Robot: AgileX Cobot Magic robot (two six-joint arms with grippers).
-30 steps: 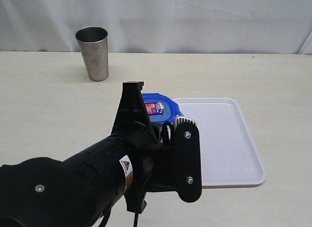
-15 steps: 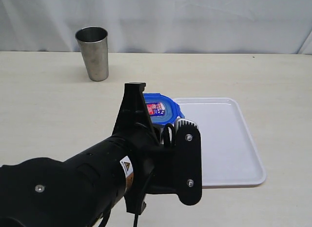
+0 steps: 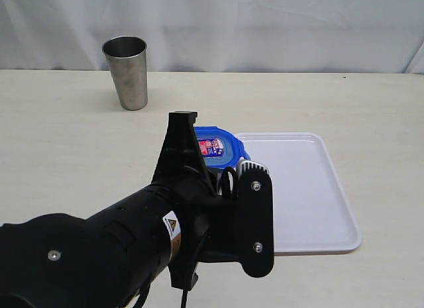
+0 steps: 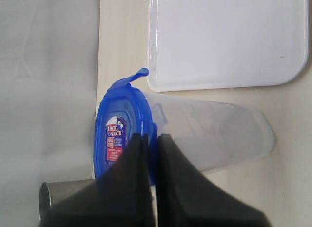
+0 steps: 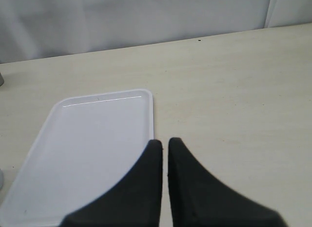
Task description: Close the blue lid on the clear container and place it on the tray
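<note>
Little moved: left pincer nips the blue lid, right pincer closed; arm hides clear container.

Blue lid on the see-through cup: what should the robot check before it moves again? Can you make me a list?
1. Lid on top: ok. The blue lid covers the mouth of the clear container.
2. All flaps snapped down: not ok. One flap sticks out on the tray's side.
3. Container on the tray: not ok. It is beside the tray, not on it.
4. Room on the tray: ok. Nothing shows on it.
5. Left gripper has a hold: cannot tell. It is shut, with its tips at the lid's rim.
6. Right gripper free: ok. It is shut and holds nothing.
</note>
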